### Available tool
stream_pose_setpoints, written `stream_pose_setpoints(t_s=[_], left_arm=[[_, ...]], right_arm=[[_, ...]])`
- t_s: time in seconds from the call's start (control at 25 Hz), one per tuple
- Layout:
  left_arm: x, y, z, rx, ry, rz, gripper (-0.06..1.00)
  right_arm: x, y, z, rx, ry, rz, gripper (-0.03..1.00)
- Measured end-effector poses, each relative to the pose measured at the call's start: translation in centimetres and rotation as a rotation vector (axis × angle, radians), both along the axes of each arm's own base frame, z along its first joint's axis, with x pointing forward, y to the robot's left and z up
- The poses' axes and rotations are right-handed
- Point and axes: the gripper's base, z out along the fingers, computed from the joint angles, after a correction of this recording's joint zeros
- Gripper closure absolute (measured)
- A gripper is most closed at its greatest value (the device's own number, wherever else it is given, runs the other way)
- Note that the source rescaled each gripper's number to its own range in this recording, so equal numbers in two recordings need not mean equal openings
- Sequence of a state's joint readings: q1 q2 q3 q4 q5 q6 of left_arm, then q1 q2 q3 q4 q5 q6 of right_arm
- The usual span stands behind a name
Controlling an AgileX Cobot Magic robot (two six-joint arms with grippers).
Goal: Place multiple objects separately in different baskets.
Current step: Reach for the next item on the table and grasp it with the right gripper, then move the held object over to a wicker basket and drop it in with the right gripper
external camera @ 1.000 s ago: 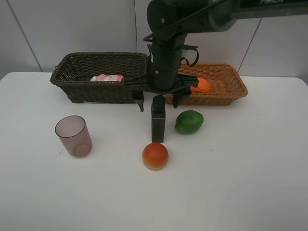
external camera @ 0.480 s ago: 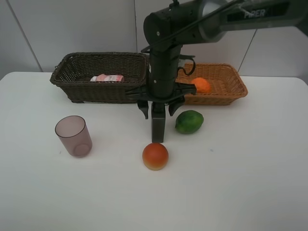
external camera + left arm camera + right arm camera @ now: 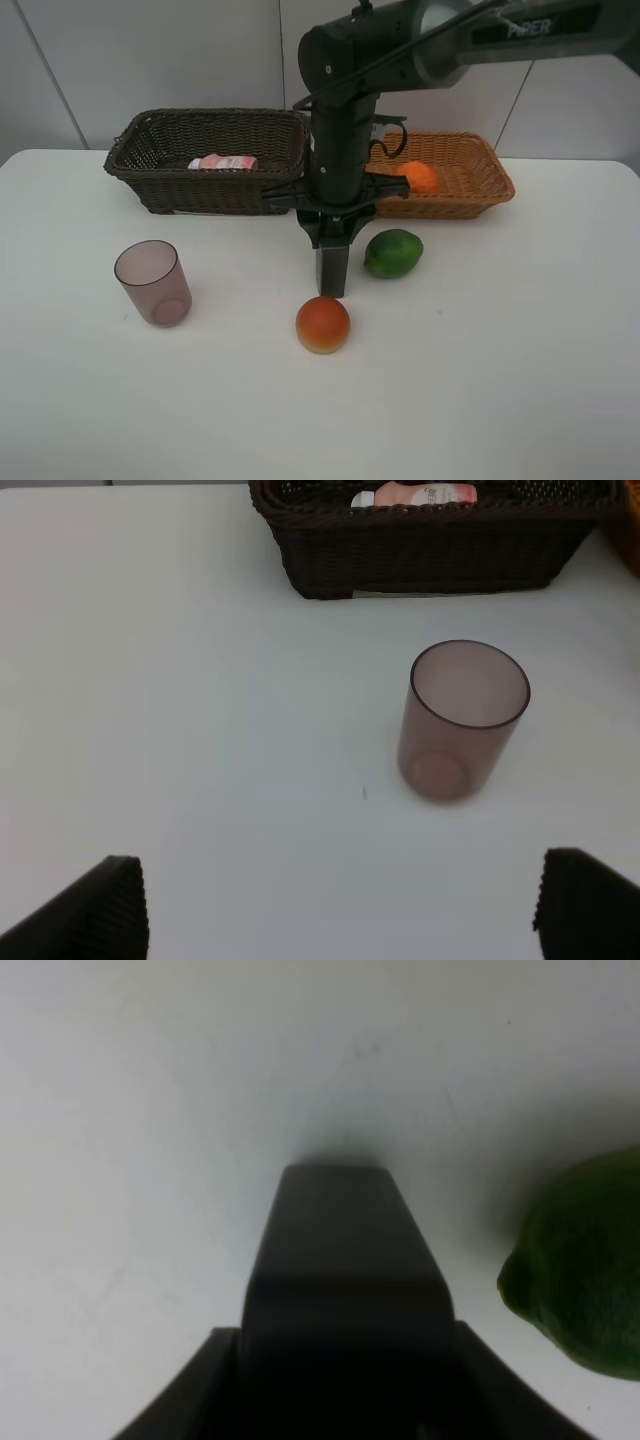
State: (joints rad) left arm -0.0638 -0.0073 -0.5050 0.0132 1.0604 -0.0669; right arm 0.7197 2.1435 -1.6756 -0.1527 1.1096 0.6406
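Pink bottle point(image 3: 222, 162) lay in dark basket point(image 3: 200, 192), orange point(image 3: 420, 177) in tan basket point(image 3: 480, 190). Right pincer point(image 3: 333, 232) pinched the upright grey bottle point(image 3: 332, 272) on the bench point(image 3: 500, 350); cup point(image 3: 153, 282), green fruit point(image 3: 393, 252) and red fruit point(image 3: 323, 324) awaited sorting. Left pincer point(image 3: 345, 900) stood spread.

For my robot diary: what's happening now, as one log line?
right end effector: shut on dark grey bottle | bottle pose: upright on table | left end effector: open

Woven wicker basket point(image 3: 200, 190), smooth translucent plastic cup point(image 3: 152, 283)
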Motion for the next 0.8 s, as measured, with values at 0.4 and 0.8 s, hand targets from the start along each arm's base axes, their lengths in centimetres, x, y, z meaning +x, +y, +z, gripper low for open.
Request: stream_pose_setpoints(t_s=[0.4, 0.8], left_arm=[[0.0, 0.0, 0.0, 0.0, 0.0, 0.0, -0.06], [0.0, 0.0, 0.0, 0.0, 0.0, 0.0, -0.06]], right_arm=[[0.0, 0.0, 0.0, 0.001, -0.001, 0.0, 0.86], [0.4, 1.2, 3.2, -0.006, -0.029, 0.134, 0.86]])
